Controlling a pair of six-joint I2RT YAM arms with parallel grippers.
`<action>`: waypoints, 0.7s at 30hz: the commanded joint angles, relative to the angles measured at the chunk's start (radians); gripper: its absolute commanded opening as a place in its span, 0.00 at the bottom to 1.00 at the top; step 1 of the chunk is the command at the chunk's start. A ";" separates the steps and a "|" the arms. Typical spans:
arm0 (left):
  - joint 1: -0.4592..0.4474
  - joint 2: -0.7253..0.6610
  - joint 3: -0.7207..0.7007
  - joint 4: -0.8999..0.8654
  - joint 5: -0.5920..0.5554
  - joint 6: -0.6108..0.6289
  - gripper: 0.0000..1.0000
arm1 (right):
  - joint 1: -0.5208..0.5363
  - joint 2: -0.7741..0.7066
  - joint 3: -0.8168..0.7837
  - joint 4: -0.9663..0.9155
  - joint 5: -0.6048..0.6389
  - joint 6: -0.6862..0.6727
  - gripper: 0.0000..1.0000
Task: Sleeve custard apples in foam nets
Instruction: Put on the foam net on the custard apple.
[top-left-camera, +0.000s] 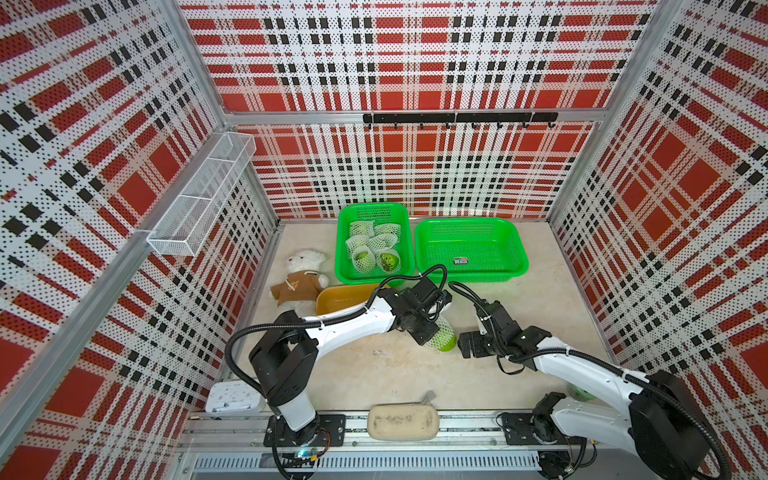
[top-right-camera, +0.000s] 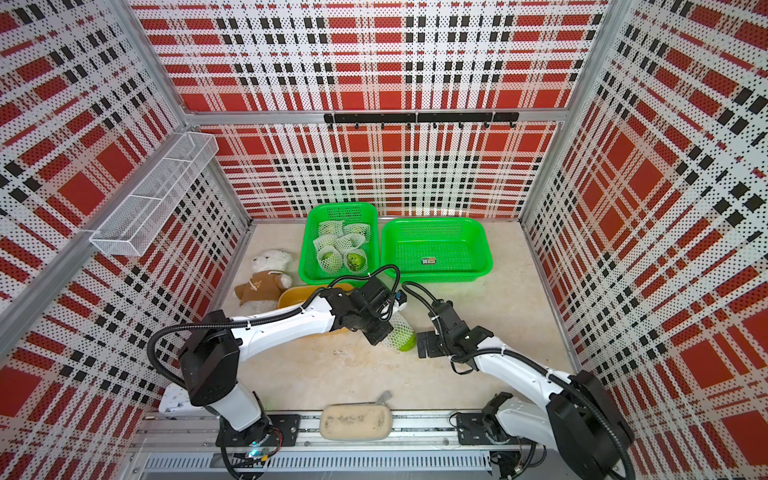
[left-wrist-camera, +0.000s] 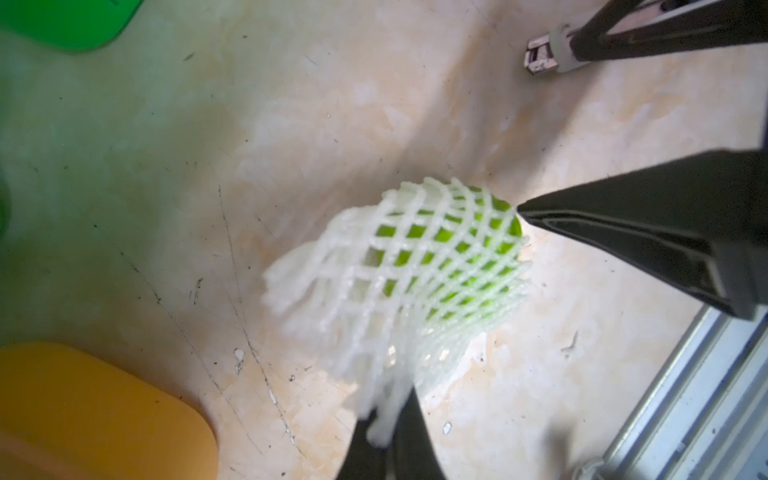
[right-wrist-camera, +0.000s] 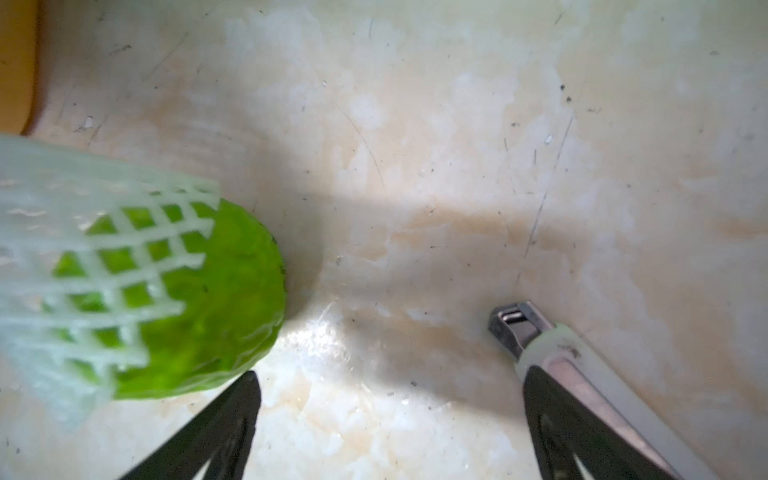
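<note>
Left gripper (left-wrist-camera: 388, 434) pinched tight on foam net (left-wrist-camera: 374, 286) tail; net half over custard apple (right-wrist-camera: 216, 299). Right gripper (right-wrist-camera: 382, 349) jaws wide, just beside apple's bare end.

Red, white and black plaid perforated walls (top-left-camera: 415, 62) are enclosing a scuffed beige marbled floor (top-left-camera: 374, 374). White wire shelf (top-left-camera: 201, 195) is hanging on left wall, black hook rail (top-left-camera: 457, 118) running along back wall. Bright even light is falling.

White-shelled arms (top-left-camera: 349, 326) with black joints (top-left-camera: 276, 365) and corrugated black cables (top-left-camera: 227, 349) (both alike).
</note>
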 joint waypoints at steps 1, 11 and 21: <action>-0.022 0.022 0.050 -0.035 0.033 0.033 0.00 | 0.003 -0.059 -0.003 0.026 -0.044 -0.088 1.00; -0.064 0.115 0.154 -0.127 0.004 0.034 0.00 | 0.008 -0.240 -0.079 -0.019 -0.089 -0.020 1.00; -0.077 0.127 0.175 -0.115 0.008 0.002 0.00 | 0.113 -0.273 -0.048 -0.195 0.182 0.213 1.00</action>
